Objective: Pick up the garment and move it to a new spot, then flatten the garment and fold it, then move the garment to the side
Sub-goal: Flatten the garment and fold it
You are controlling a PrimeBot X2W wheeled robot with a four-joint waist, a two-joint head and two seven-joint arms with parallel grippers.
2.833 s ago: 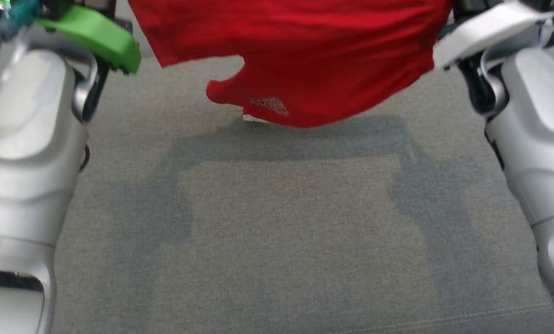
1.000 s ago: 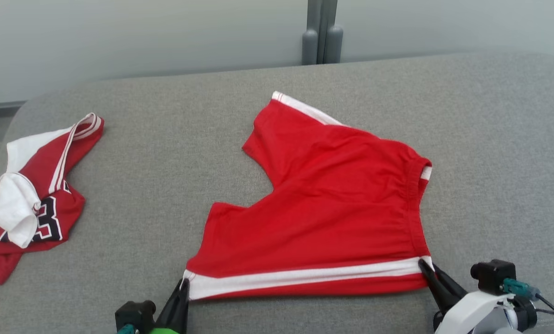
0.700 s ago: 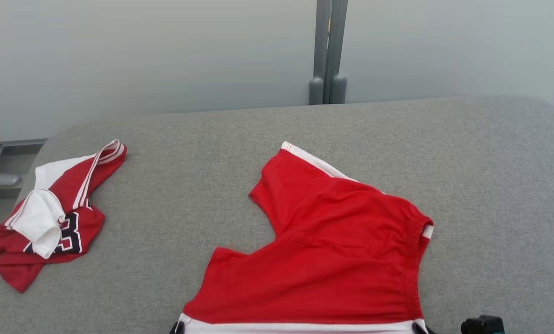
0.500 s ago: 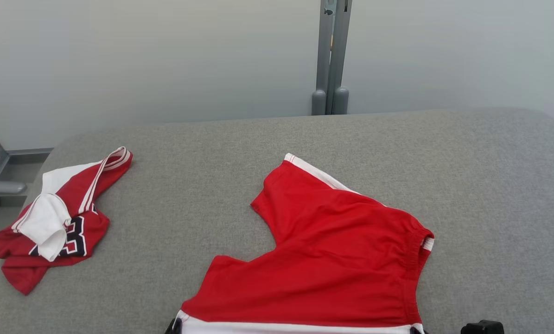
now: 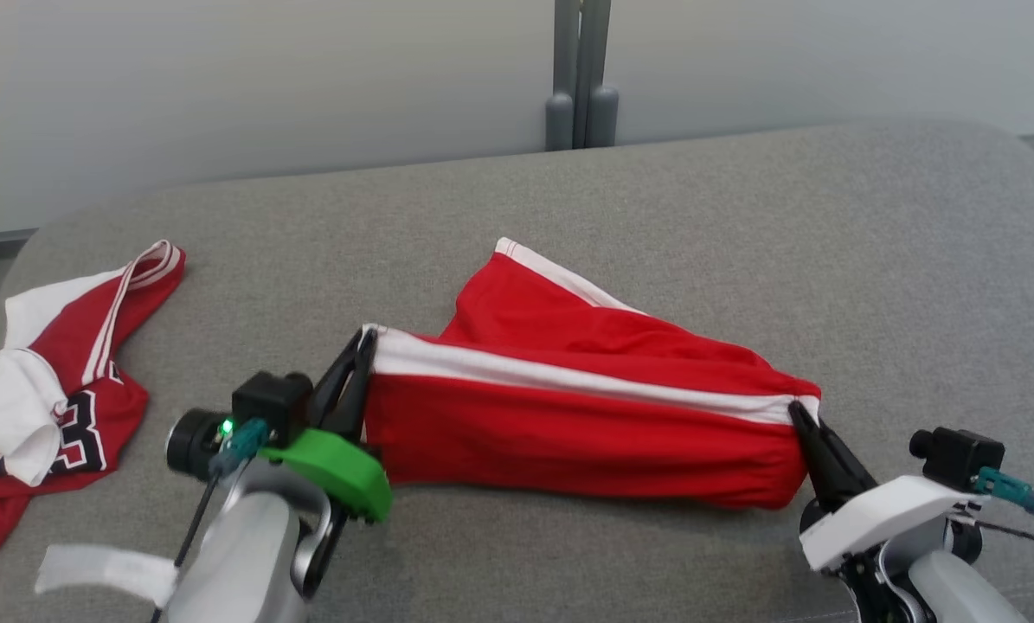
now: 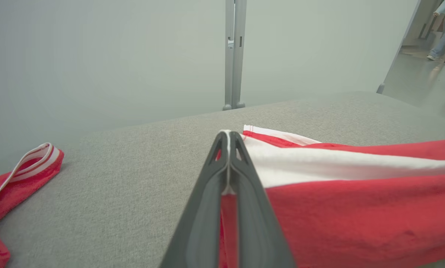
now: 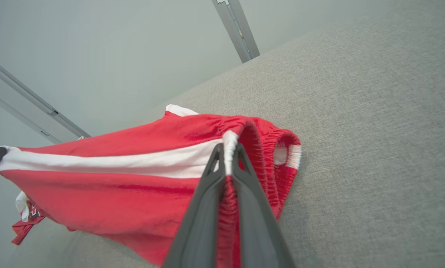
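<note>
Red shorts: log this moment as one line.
phase: folding | left tool: shut on red shorts hem corner | right tool: shut on waistband corner | striped side: raised

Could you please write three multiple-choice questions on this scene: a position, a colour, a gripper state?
1. Where is the numbered jersey, relative to the red shorts? A. on them B. to the robot's left C. to the robot's right
2. What colour is the stripe along the shorts' lifted edge? A. black B. yellow C. white
3. How is the left gripper? A. shut on the shorts B. open C. shut on the jersey
Answers: 1 B, it lies apart at the left; 2 C, both wrist views show white; 3 A, it pinches the striped corner.
</note>
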